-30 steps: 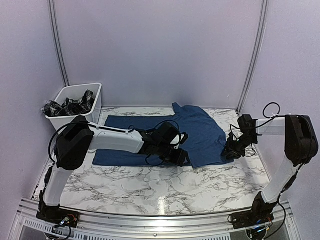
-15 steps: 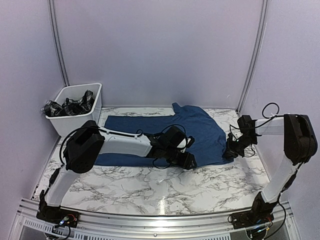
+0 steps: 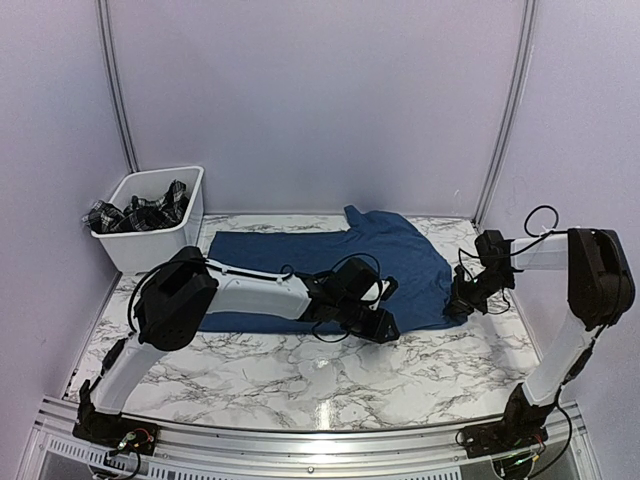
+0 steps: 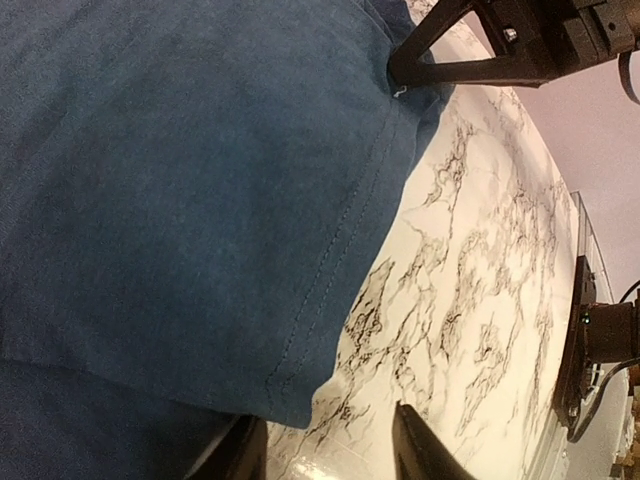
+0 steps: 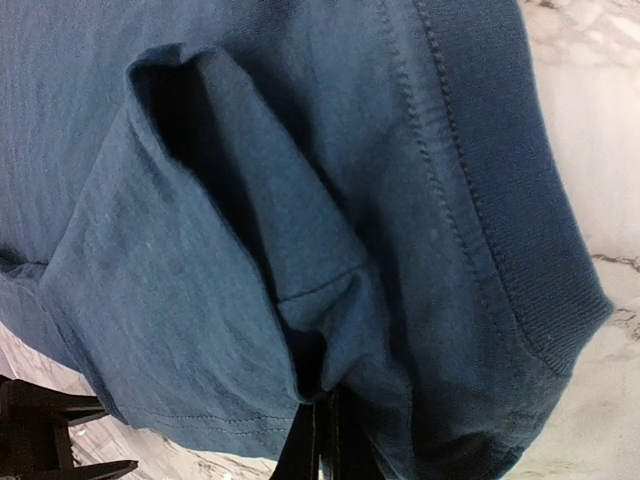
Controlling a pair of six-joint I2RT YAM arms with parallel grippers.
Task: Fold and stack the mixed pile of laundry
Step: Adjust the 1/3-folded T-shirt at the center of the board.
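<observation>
Marble worktop point(image 3: 300, 385) carried navy t-shirt point(image 3: 405, 262), middle hidden under outstretched left arm. Left gripper point(image 4: 325, 447) low at hem corner, fingers apart. Right gripper point(image 5: 322, 440) clamped on shirt's bunched edge.

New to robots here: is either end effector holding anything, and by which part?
The right end effector is shut on the navy t-shirt, pinching a fold at its edge beside the ribbed band. The left end effector is open, holding nothing.

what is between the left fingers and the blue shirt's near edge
Nothing visible. The left fingers sit right at the shirt hem corner, apart, with the cloth reaching into the gap. The right fingers are shut on the shirt's other edge, away from that spot.
</observation>
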